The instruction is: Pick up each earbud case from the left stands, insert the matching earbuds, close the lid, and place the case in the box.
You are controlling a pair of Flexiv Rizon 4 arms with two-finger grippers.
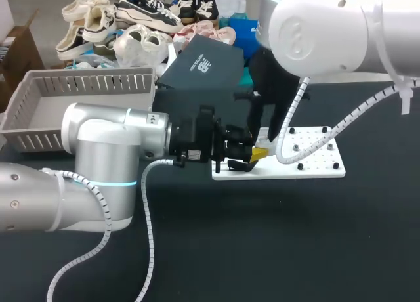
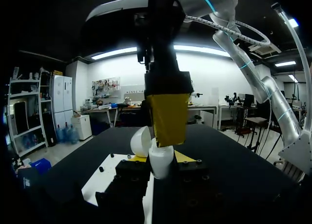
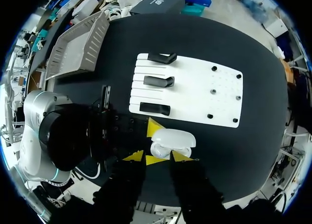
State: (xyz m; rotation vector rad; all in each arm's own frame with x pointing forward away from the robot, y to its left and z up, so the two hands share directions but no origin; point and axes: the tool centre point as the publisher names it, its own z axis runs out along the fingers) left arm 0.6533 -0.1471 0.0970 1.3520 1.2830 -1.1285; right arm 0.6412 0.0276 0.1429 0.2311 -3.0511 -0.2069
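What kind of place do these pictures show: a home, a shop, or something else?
Probably a robot test bench: a black table holds a white perforated plate with black stands and a grey basket, and the left gripper holds an open earbud case.

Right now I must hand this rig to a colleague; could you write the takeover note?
Left gripper: shut on the open earbud case, held beside the white board.
Right gripper: open, directly above the case.
Three black stands: empty. Grey box: no case seen inside.
Done: case taken, lid open; earbuds inside cannot be judged.
Left: seat earbuds if missing, close lid, place case in box.
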